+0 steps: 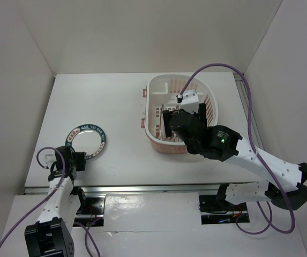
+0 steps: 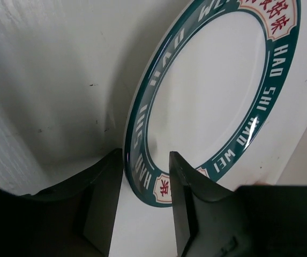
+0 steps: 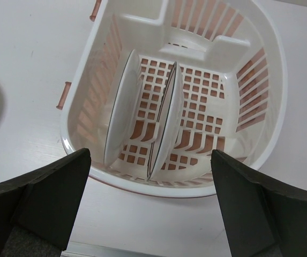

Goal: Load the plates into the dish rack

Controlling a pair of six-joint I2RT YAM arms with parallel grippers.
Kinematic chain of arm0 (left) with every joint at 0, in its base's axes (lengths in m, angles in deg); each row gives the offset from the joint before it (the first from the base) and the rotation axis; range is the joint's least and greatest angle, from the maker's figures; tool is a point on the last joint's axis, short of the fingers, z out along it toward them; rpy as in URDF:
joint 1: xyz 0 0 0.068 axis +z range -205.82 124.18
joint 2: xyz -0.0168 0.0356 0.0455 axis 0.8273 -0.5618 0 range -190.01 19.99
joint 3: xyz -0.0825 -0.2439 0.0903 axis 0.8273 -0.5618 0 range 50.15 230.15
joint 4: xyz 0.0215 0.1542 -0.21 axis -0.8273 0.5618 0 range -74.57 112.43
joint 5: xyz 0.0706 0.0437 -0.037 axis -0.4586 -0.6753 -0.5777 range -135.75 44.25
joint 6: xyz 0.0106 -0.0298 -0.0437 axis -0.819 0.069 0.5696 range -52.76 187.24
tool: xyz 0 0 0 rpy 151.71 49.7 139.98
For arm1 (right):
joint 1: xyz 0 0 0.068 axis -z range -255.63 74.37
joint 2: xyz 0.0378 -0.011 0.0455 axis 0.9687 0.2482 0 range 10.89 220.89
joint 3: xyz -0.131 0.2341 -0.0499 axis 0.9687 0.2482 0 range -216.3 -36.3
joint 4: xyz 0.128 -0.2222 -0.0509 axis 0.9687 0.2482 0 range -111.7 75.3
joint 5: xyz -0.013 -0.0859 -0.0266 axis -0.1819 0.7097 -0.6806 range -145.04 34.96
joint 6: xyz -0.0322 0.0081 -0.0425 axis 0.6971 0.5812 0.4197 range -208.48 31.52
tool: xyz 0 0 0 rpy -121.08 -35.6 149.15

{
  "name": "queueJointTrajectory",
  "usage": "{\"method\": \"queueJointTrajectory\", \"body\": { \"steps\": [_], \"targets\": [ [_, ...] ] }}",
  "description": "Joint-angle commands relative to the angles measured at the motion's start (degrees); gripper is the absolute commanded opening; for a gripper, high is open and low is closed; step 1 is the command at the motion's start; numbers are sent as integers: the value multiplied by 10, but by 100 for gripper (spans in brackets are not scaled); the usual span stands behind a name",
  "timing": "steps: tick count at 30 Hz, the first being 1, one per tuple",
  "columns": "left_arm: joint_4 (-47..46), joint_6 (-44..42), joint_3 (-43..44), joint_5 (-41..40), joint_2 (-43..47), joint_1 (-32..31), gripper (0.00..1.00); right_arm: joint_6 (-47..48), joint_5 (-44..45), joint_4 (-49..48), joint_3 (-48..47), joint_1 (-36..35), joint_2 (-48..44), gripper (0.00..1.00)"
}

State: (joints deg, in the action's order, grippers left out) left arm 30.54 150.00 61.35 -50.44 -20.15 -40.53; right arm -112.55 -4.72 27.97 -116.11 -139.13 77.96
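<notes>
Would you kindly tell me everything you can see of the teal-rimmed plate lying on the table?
The teal-rimmed plate is round and glossy, seemingly ceramic, with a white centre and a dark teal rim band carrying white lettering and panels of red characters. It lies flat on the white table, left of the dish rack and clear of it. The left gripper has its fingers either side of the near rim; whether they press it cannot be told.

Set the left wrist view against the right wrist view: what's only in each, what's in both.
Left wrist only: the left fingers flanking the near rim of the teal-rimmed plate, its lettering readable. Right wrist only: the dish rack, two plates on edge inside, the wide-open right fingers. Both: the teal-rimmed plate on the white table.
</notes>
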Motion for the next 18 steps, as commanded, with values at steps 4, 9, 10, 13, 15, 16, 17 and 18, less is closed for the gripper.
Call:
{"method": "queueJointTrajectory", "body": {
  "steps": [4, 9, 10, 13, 15, 16, 17, 18],
  "targets": [
    [-35, -11, -9, -12, -18, 0, 39, 8, 7, -35, 6, -5, -11, 100],
    [-49, -11, -14, -12, -49, 0, 12, 8, 1, -35, 11, -5, -11, 100],
    [-61, -11, -14, -12, -56, 0, 12, 8, 1, -40, 11, -5, -11, 100],
    [-75, -11, 4, -12, -101, 0, 0, 8, 1, -41, 11, -5, -11, 100],
    [-82, -16, 21, -12, -129, 0, 0, 8, 1, -41, 11, -5, -11, 100],
    [-87, -25, 29, -5, -156, 0, 0, 13, 1, -41, 11, -5, -11, 100],
    [-87, -43, 40, 2, -168, 0, 0, 19, -4, -48, 11, -5, -11, 100],
    [-81, -52, 67, 8, -176, 0, 0, 19, -12, -53, 11, -5, -11, 100]
  ]
}}
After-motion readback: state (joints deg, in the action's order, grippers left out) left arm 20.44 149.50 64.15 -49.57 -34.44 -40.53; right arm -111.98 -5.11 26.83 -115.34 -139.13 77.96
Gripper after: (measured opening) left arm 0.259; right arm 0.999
